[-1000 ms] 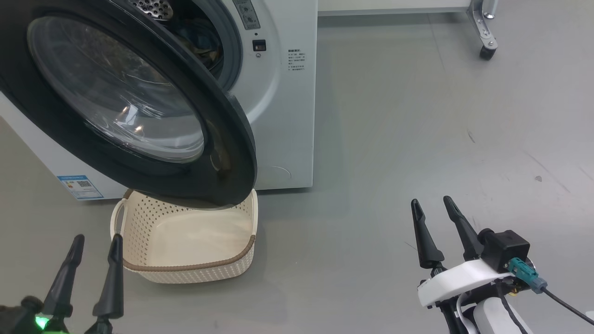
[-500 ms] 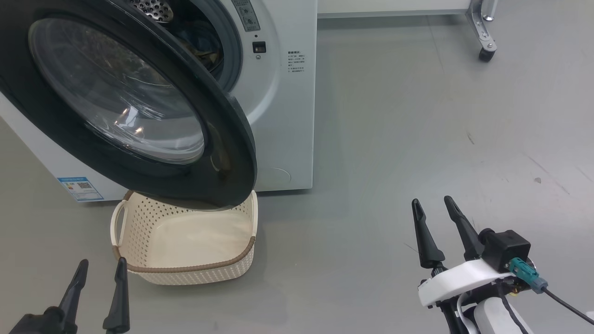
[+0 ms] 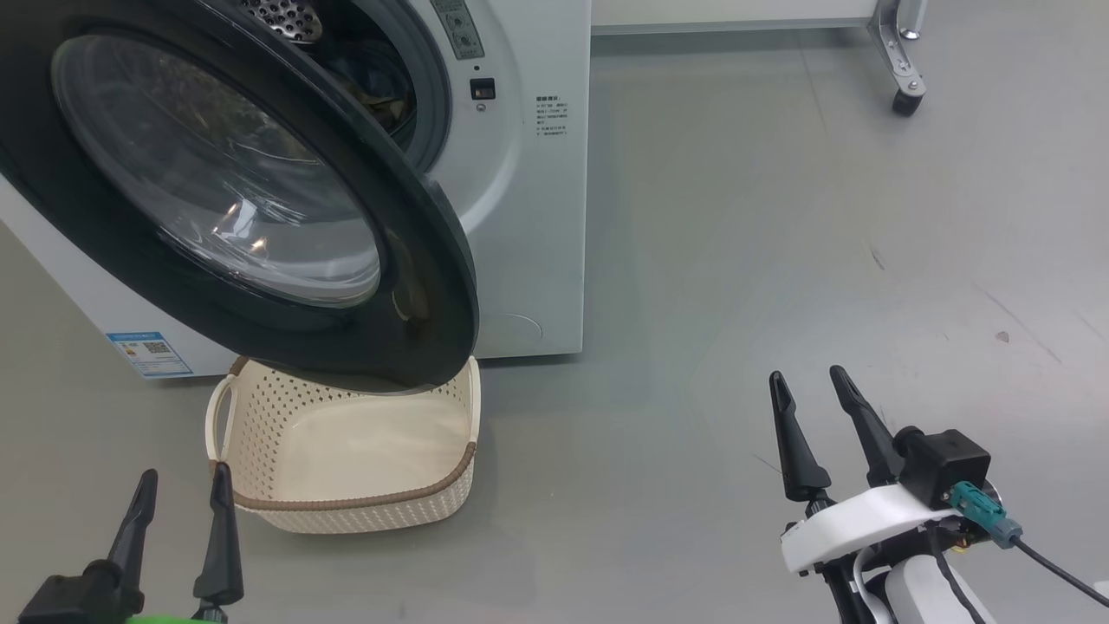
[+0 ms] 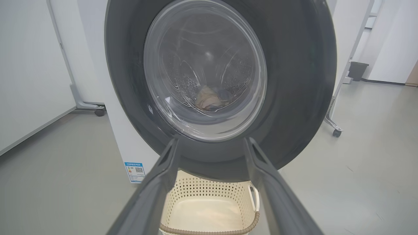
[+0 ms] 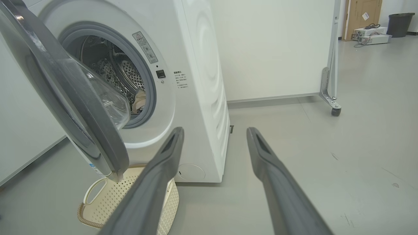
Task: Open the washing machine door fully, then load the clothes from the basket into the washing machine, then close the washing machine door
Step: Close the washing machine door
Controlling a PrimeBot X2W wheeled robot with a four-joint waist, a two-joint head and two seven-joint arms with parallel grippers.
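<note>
Head view, looking down at a laundry corner. We see the left pincer [image 3: 184, 474] released, fingers apart and grasping nothing. The right pincer [image 3: 805, 374] is likewise spread and empty. Just ahead of the left pincer sits the cream basket [image 3: 364, 516], which looks empty. Above and beyond it hangs the washing machine door [image 3: 217, 173], partly open, its lower rim overhanging the basket. The clothes [image 4: 210, 99] lie in the steel drum, far ahead of the left pincer, seen through the door glass. The washing machine [image 3: 528, 217] stands well left of the right pincer.

We judge that closing the door is what remains. A push on the bulging glass could slide off. A soft push could leave the latch uncaught. A low reach by the left pincer could snag or shove the basket.

Writing: a blue label [image 3: 149, 351] with a QR code, beyond the left pincer; a warning sticker [image 5: 145, 47] by the gasket; a block of small print [image 3: 549, 111] beside the latch. None is legible to us, and no brand name can be read.
</note>
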